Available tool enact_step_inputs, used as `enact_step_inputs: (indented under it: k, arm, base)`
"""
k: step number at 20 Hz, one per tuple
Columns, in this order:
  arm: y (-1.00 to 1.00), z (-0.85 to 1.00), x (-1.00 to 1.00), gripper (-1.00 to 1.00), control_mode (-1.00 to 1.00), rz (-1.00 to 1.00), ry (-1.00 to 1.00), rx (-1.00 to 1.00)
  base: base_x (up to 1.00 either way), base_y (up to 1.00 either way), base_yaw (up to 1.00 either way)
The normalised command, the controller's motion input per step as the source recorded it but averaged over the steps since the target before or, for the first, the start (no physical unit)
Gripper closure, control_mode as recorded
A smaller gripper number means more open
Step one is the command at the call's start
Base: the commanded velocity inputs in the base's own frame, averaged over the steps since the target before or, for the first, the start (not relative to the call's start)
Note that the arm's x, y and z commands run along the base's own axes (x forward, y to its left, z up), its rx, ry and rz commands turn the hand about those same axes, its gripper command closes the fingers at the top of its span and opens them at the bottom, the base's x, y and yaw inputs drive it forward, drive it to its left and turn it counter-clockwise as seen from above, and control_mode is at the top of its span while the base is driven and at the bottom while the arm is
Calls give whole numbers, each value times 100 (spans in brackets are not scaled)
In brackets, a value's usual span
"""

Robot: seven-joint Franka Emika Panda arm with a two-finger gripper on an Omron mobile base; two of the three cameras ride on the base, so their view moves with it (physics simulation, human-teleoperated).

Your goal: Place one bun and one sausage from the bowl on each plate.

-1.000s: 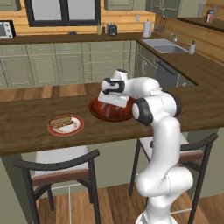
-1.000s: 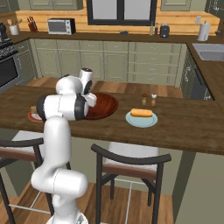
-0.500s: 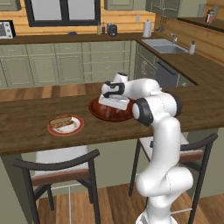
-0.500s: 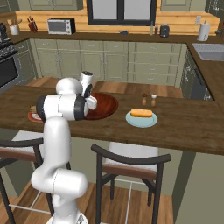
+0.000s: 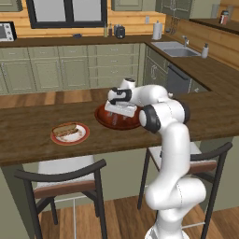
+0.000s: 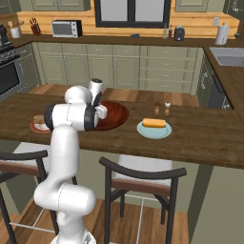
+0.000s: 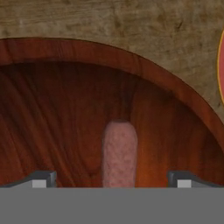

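Wooden tabletop [image 5: 28, 135] carried the bowl [image 7: 65, 100], pincer [image 7: 111, 179] spread above its sausage [image 7: 119, 153].
Lowering straight, tips either side of the sausage's middle, looked the surest grasp.

No readable text, label, brand, number or sign is seen in any view. The microwave [image 6: 66, 28] front is too small and blurred for any marking to be made out. The counter bottles [image 5: 110, 31] are likewise too small to be read.
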Motion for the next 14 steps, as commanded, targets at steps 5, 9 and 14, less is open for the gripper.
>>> enact_step_inputs:
  k: [5,9,14]
  arm:
    - [0,-20,3,-100,-100,0,0,0]
    - [0,-17,6,-100,-100,0,0,0]
    - [0,-7,5,-100,-100,0,0,0]
  base:
    - [0,0,0]
    - [0,0,0]
    - [0,0,0]
